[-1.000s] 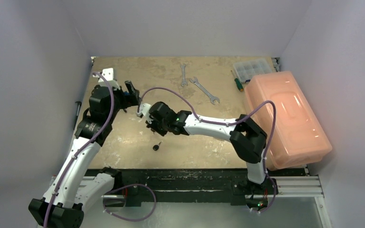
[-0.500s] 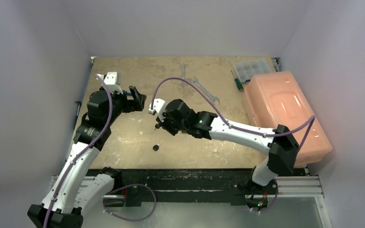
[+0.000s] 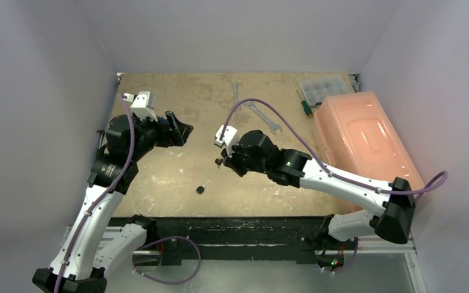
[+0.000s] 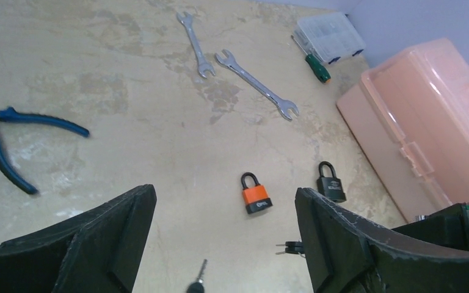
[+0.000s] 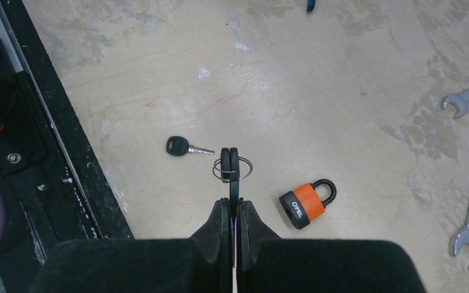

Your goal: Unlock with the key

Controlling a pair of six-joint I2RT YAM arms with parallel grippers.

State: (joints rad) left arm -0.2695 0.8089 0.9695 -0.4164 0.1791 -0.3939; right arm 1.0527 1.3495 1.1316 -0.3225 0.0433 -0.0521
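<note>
1. Top external view: the right end effector [image 3: 222, 160] is sweeping rightward over the worktop [image 3: 171, 174]. It is now hanging near the middle, where a second ago it was crowding the left arm, and its elbow is swinging out wide. The left end effector [image 3: 180, 129] is edging right as well, and is standing wide open with nothing in it. The loose key [image 3: 201, 189] is lying where it was. The right arm is hiding the padlocks here.
2. Left wrist view: the two black fingers are spread far apart, with nothing between them. The orange padlock [image 4: 256, 194] and the black padlock [image 4: 330, 183] are lying flat, near each other, and both shackles look closed. The key bunch [image 4: 288, 247] is poking in from the right arm, near the orange padlock.
3. Right wrist view: the fingers are pinching tight on the key bunch, with its ring showing just past the tips. The orange padlock is lying just to the right and the loose key just to the left. The sweep appears to be bringing the key toward the lock, but no key is entering a keyhole yet and nothing is steadying either padlock.
</note>
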